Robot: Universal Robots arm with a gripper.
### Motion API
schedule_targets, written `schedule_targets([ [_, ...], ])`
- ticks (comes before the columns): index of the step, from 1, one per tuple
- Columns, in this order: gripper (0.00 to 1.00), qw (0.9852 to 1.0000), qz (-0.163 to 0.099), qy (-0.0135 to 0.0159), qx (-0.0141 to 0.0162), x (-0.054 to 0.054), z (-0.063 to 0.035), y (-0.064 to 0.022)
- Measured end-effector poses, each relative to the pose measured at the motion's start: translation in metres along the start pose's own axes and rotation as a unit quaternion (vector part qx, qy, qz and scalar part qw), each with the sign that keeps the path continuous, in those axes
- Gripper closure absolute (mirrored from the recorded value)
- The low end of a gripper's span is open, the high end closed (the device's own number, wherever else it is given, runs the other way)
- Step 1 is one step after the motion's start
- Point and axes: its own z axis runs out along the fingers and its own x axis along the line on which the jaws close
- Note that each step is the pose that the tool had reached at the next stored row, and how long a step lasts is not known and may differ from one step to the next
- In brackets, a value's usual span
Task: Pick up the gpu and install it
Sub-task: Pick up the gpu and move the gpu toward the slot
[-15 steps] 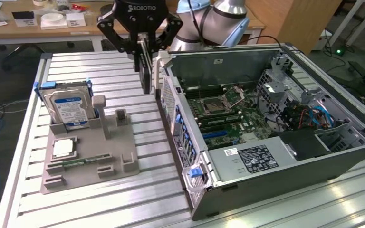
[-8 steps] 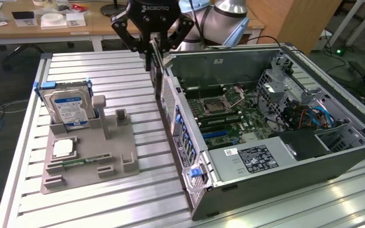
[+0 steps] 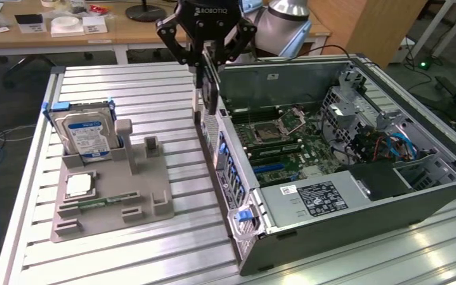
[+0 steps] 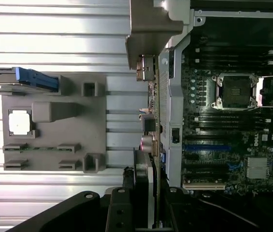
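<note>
The gripper is clamped on the gpu. The card hangs upright, long axis vertical, thin edge facing the exterior camera. Its lower end points down just above the case's rear wall, beside the motherboard.

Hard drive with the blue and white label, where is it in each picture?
Exterior view: the hard drive stands upright at one end of the gray holder, on the exterior view's left of the computer case.
Wrist view: the hard drive is seen edge-on from above, at the holder's end.
Shared landmark: the square silver chip lying in the holder near the drive.
</note>
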Motion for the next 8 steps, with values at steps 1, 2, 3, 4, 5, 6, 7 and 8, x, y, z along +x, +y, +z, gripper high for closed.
schedule_targets([
  [1, 0.72, 1.0000, 0.000, 0.0000, 0.0001, -0.002, 0.0002, 0.0000],
  [2, 0.72, 1.0000, 0.000, 0.0000, 0.0001, -0.004, 0.0004, 0.0000],
  [3, 0.72, 1.0000, 0.000, 0.0000, 0.0002, -0.005, 0.0006, 0.0000],
  [4, 0.72, 1.0000, 0.000, 0.0000, 0.0001, -0.007, 0.0008, 0.0001],
  [5, 0.72, 1.0000, 0.000, 0.0000, 0.0001, -0.009, 0.0010, 0.0001],
  [6, 0.72, 1.0000, 0.000, 0.0000, 0.0001, -0.011, 0.0012, 0.0001],
  [7, 0.72, 1.0000, 0.000, 0.0000, 0.0001, -0.013, 0.0014, 0.0001],
  [8, 0.72, 1.0000, 0.000, 0.0000, 0.0002, -0.014, 0.0015, 0.0001],
])
